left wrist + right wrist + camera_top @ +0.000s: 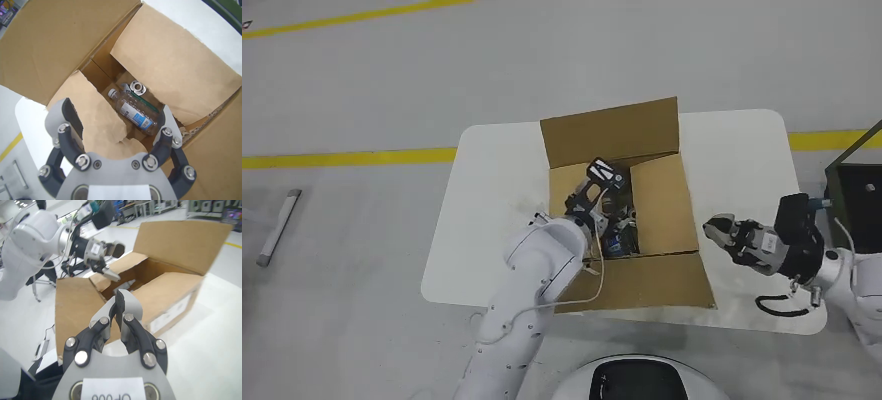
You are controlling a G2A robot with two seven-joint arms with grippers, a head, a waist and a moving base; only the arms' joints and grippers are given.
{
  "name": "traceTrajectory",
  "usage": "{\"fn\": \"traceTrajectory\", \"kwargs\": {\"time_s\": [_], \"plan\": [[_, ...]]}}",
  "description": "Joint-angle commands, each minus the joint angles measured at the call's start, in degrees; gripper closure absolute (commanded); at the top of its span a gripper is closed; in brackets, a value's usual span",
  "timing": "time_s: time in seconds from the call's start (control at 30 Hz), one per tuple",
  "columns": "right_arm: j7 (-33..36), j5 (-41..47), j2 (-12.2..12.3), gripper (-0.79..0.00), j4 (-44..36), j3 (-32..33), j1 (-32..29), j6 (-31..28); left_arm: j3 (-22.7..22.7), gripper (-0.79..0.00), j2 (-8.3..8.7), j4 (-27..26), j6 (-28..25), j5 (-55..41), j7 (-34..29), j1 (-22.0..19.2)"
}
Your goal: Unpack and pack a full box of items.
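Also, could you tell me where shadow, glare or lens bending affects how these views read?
Left wrist view: the box floor is shaded under the flaps, yet the bottle, wrench and metal flange are legible; straight flap edges bow near the frame's rim. Top view: the box interior is dark, contents hard to tell. Right wrist view: the table is bright, with a soft shadow beside the box.
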Motion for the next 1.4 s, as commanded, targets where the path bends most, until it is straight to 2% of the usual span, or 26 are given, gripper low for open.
{"fn": "traceTrajectory", "kwargs": {"time_s": [0.0, 0.27, 0.3, 0.33, 0.4, 0.5, 0.57, 0.63, 0.67, 0.97, 1.23, 1.27, 1.3, 1.33, 1.37], "plan": [[-3.2, -1.7, -0.2, 0.000, -0.2, 0.7, -0.9, 1.7, 0.8, -0.785, -0.09, 1.2, 1.1, 2.1, -1.7, -0.7], [-6.4, -6.6, -0.6, 0.000, -0.9, -1.0, -0.8, 5.7, 2.7, -0.785, -0.17, 4.2, 0.9, 7.3, -2.9, -1.9], [-6.7, -6.9, -0.7, 0.000, -0.5, -1.5, -0.3, 6.2, 2.8, -0.751, -0.18, 4.5, 1.0, 7.9, -2.8, -2.0], [-6.6, -8.0, -0.8, 0.000, 0.0, -2.0, 0.4, 7.0, 3.0, -0.646, -0.18, 4.9, 1.0, 8.5, -2.7, -2.1], [-7.0, -9.3, -0.9, 0.000, 0.9, -3.5, 1.8, 8.0, 3.2, -0.597, -0.23, 5.2, 1.1, 9.0, -2.3, -2.0], [-6.4, -11.2, -1.2, 0.000, 2.7, -6.1, 4.1, 9.0, 3.2, -0.354, -0.26, 5.5, 1.3, 9.6, -2.1, -2.0], [-6.1, -12.0, -1.3, 0.000, 4.1, -7.7, 5.8, 9.8, 3.1, -0.246, -0.25, 5.6, 1.5, 10.4, -2.0, -2.0], [-5.9, -12.7, -1.5, 0.000, 5.3, -9.2, 7.3, 10.4, 3.1, -0.015, -0.24, 5.6, 1.7, 11.3, -2.0, -1.9], [-6.0, -12.8, -1.6, 0.000, 5.8, -9.8, 7.8, 10.5, 3.0, 0.000, -0.22, 5.5, 1.7, 11.5, -2.0, -1.8], [-6.1, -12.6, -1.8, 0.000, 6.5, -11.0, 9.1, 10.0, 1.0, 0.000, -0.08, 2.1, 3.1, 12.1, -0.6, -0.3], [-4.6, -9.7, -1.9, 0.000, 6.0, -11.0, 9.2, 8.9, -3.4, 0.000, -0.15, -4.8, 4.1, 1.7, -0.6, 1.5], [-4.0, -9.5, -1.9, 0.000, 6.2, -11.2, 9.4, 8.8, -4.0, -0.099, -0.13, -5.4, 4.3, 0.5, -1.0, 1.7], [-3.4, -9.5, -1.9, 0.000, 6.7, -11.5, 9.8, 8.9, -4.6, -0.283, -0.08, -5.8, 4.3, 0.0, -1.4, 1.7], [-2.9, -9.3, -1.9, 0.000, 7.1, -11.8, 10.1, 9.0, -5.1, -0.785, 0.00, -6.1, 4.3, 0.2, -1.7, 1.6], [-2.6, -8.8, -2.0, 0.000, 7.5, -12.2, 10.4, 8.9, -5.6, -0.785, 0.06, -6.3, 4.7, 0.3, -1.6, 1.6]]}}
